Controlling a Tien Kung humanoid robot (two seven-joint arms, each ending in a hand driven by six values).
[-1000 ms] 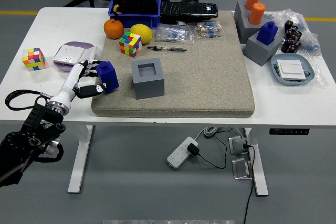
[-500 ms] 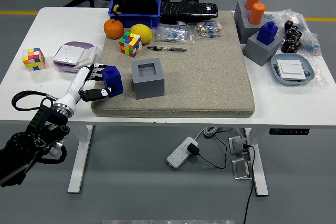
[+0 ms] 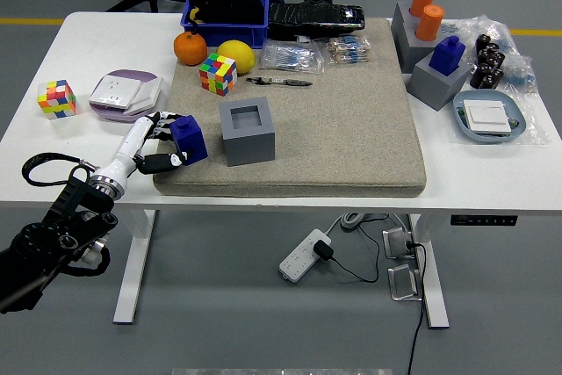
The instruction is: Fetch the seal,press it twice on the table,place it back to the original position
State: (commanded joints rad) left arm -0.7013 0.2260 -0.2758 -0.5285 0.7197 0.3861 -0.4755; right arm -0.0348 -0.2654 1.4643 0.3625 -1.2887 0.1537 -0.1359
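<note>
Grey mat (image 3: 351, 120) — left robot hand (image 3: 156, 142) still grasping blue seal (image 3: 189, 137), barely shifted.

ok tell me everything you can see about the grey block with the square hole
The grey block is a plain, matte, plastic-looking cube with a deep square socket open at the top, and the socket looks empty. It stands upright on the beige mat, towards its left front part. Nothing touches it: the blue seal, held in the left hand, sits just to its left with a small gap.
</note>
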